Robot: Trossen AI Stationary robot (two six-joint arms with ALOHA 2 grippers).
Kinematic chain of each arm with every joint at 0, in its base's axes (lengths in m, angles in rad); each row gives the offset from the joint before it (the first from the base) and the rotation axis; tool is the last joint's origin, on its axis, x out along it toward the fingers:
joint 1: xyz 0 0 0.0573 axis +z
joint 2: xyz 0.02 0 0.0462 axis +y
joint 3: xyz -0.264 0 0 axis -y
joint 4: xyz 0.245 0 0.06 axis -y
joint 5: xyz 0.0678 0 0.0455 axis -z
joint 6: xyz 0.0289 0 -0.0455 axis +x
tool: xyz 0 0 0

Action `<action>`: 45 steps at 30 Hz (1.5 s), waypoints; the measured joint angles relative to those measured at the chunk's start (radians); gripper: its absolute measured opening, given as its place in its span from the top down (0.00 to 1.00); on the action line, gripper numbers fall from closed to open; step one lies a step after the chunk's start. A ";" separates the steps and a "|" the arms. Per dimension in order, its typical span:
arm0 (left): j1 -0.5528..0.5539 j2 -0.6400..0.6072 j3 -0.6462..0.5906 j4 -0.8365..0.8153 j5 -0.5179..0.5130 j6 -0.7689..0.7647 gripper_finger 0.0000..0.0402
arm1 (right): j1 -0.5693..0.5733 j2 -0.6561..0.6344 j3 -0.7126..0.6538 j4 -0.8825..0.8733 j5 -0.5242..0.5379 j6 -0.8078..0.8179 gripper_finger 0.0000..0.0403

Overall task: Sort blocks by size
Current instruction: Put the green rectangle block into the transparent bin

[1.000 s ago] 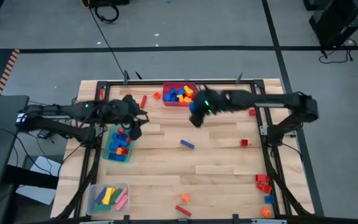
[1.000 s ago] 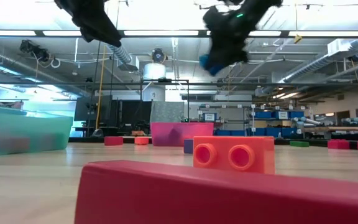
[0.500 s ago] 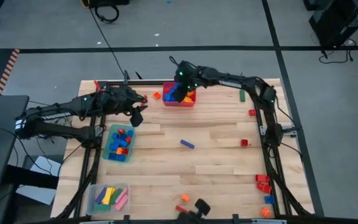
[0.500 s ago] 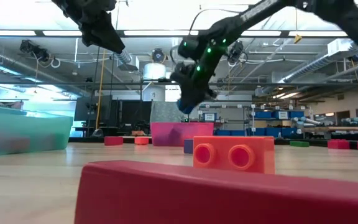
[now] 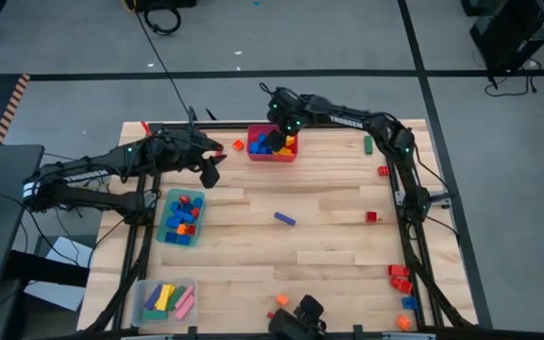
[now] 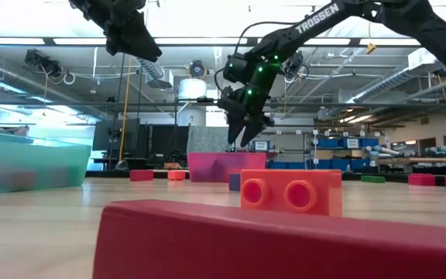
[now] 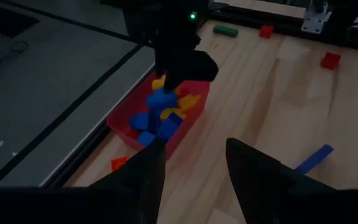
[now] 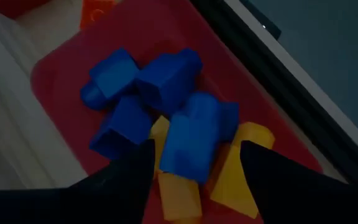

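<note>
Your right gripper point(image 5: 280, 134) hangs over the red bin point(image 5: 272, 154) at the table's far edge, fingers apart and holding nothing; blue and yellow blocks point(image 8: 166, 130) are piled in the bin below it. Your left gripper point(image 5: 210, 172) waits left of that bin, fingers apart, empty. A blue bar point(image 5: 284, 219) lies mid-table.

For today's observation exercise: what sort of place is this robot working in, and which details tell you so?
Probably a robotics lab or workshop. The low view shows an open ceiling with pipes and strip lights, plus shelves of blue bins behind. From above, cables trail over a bare grey floor around the wooden table.
</note>
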 joint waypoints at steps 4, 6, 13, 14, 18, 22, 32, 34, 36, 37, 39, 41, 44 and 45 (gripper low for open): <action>0.000 0.000 0.000 0.002 -0.001 -0.001 0.56 | 0.000 -0.035 0.000 -0.016 -0.018 -0.007 0.40; 0.000 0.000 0.000 0.003 -0.001 -0.015 0.56 | 0.001 -0.061 0.000 -0.045 -0.018 -0.008 0.42; 0.000 0.000 0.000 0.002 -0.001 -0.084 0.56 | 0.033 -0.173 0.000 -0.321 -0.023 -0.008 0.47; 0.000 0.000 0.000 0.002 -0.001 -0.085 0.56 | 0.045 -0.185 0.000 -0.378 -0.023 -0.008 0.47; -0.001 0.000 0.000 0.018 -0.001 -0.086 0.56 | 0.107 -0.222 -0.001 -0.589 -0.014 0.023 0.46; -0.001 0.000 0.000 0.029 0.000 -0.109 0.56 | 0.190 -0.271 -0.064 -0.641 0.048 0.098 0.46; -0.001 0.000 0.000 0.028 0.002 -0.139 0.56 | 0.381 -0.503 -0.380 -0.404 0.140 0.354 0.47; -0.001 0.000 0.000 0.028 0.002 -0.139 0.56 | 0.391 -0.563 -0.459 -0.337 0.141 0.417 0.47; -0.003 0.000 0.000 0.028 0.002 -0.139 0.56 | 0.381 -0.623 -0.540 -0.278 0.143 0.476 0.47; -0.003 0.000 0.000 0.027 0.002 -0.139 0.56 | 0.368 -0.657 -0.580 -0.256 0.149 0.505 0.47; -0.004 0.000 0.000 0.027 0.003 -0.140 0.56 | 0.328 -0.719 -0.656 -0.225 0.172 0.558 0.47; -0.004 0.000 0.000 0.027 0.014 -0.165 0.56 | 0.272 -0.775 -0.727 -0.212 0.190 0.599 0.47; -0.004 0.000 0.000 0.026 0.014 -0.200 0.56 | 0.154 -0.840 -0.821 -0.207 0.202 0.644 0.47; -0.004 0.000 0.000 0.026 0.014 -0.207 0.56 | 0.108 -0.854 -0.847 -0.205 0.211 0.656 0.47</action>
